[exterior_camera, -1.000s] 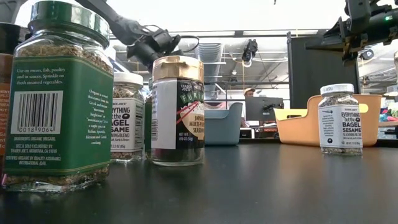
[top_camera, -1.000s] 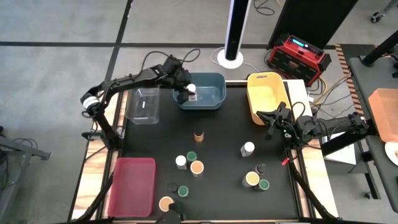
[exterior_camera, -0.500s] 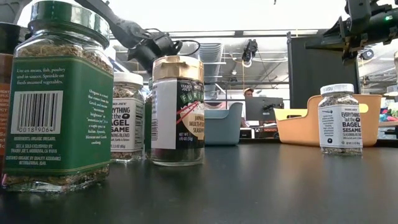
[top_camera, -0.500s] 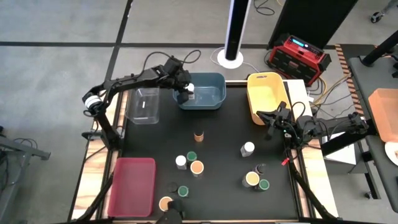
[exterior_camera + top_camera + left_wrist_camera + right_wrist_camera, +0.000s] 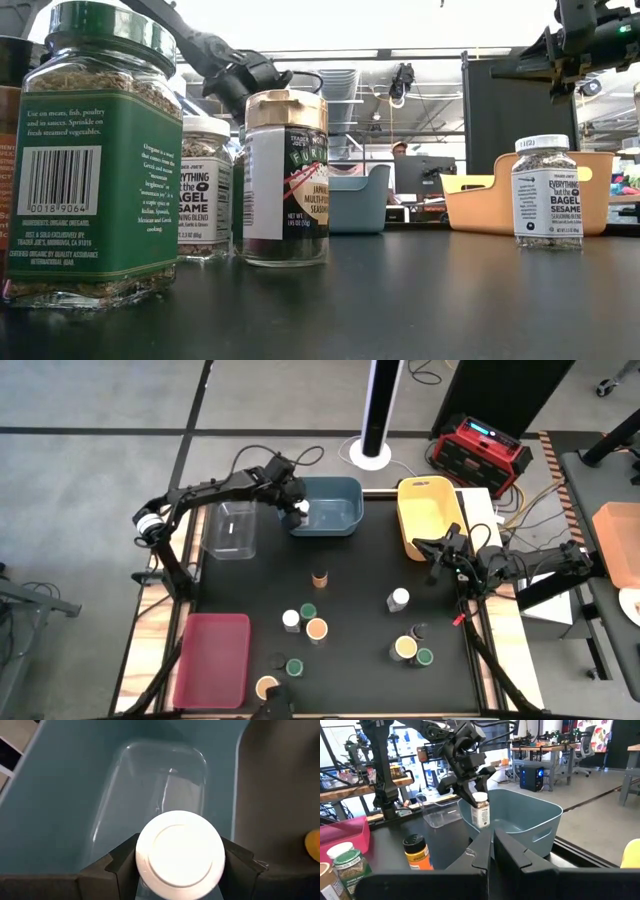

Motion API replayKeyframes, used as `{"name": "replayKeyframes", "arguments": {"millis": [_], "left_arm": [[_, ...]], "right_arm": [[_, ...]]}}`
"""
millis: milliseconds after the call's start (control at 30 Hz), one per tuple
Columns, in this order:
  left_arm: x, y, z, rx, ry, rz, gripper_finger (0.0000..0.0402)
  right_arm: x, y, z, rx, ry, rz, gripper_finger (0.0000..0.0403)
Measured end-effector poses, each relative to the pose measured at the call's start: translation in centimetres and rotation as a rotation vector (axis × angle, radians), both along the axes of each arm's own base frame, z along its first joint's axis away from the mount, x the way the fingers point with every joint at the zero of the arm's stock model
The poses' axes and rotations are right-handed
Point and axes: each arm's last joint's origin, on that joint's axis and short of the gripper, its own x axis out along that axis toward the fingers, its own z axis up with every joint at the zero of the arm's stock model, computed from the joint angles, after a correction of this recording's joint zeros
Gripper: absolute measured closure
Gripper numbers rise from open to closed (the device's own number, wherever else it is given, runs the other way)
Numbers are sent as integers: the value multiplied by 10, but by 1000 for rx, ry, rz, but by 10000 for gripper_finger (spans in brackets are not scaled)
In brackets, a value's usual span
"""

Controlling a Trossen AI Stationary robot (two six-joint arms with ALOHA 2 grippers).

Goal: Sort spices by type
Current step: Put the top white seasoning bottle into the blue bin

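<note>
One white-lidded spice jar (image 5: pixel 180 855), clear glass with a pale label, is pinched in your left gripper (image 5: pixel 297 510), hanging over the blue bin (image 5: pixel 335 510) rim. Your right gripper (image 5: pixel 436 550) waits beside the yellow bin (image 5: pixel 428 515), fingers pressed together.

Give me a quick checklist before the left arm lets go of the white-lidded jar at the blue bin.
1. Grip on the jar: ok. The left gripper is shut on the white-lidded jar, a finger on each side of the lid.
2. Jar upright: ok, it hangs vertical in the right wrist view.
3. Jar above the blue bin: ok, at its left end, inside the rim.
4. Drop spot free: cannot tell; a see-through shape shows under the jar in the left wrist view.
5. Right gripper out of the way: ok, it waits by the yellow bin.
</note>
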Motion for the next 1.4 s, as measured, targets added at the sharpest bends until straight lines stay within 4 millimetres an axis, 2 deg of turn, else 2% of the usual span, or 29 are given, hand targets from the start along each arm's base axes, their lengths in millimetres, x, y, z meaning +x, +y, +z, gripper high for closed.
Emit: {"name": "replayKeyframes", "arguments": {"millis": [400, 933, 1400], "left_arm": [[2, -1, -1, -14, -41, -30, 210], [-1, -7, -18, -77, -65, -71, 209], [5, -5, -11, -23, -119, -79, 209]], "right_arm": [[0, 0, 0, 6, -3, 0, 390], [0, 0, 0, 3, -2, 0, 390], [0, 0, 0, -3, 2, 0, 390]]}}
